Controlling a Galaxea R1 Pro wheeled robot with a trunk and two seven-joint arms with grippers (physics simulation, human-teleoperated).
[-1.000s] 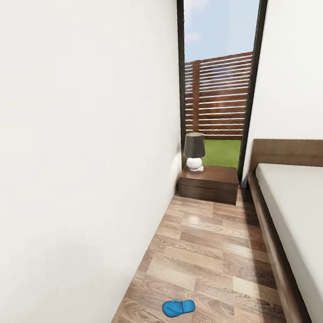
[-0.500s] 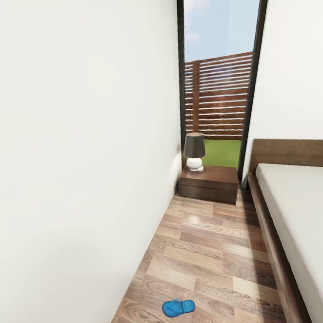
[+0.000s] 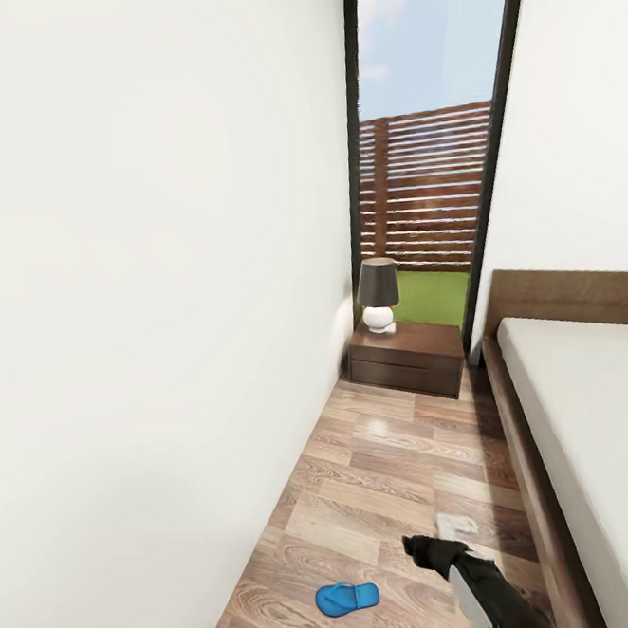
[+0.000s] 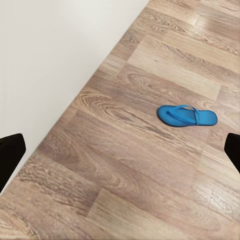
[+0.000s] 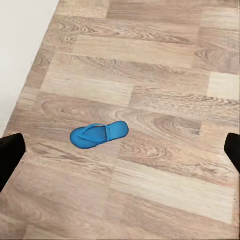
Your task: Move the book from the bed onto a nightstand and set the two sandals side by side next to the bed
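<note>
Table lamp (image 3: pixel 377 295), dark shade on white round base, stands upright. Beyond the glass: slatted wooden fence (image 3: pixel 427 188), green lawn (image 3: pixel 431 294) at its foot, blue sky (image 3: pixel 428 37) above.

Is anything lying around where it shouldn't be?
Yes. One blue sandal lies alone on the wood floor, in the aisle between the white wall and the bed, with no partner beside it.

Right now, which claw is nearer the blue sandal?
Probably right, narrowly: the right claw, open, hangs just bed-side of the blue sandal. The left claw, also open, faces it across bare floor at similar range.
</note>
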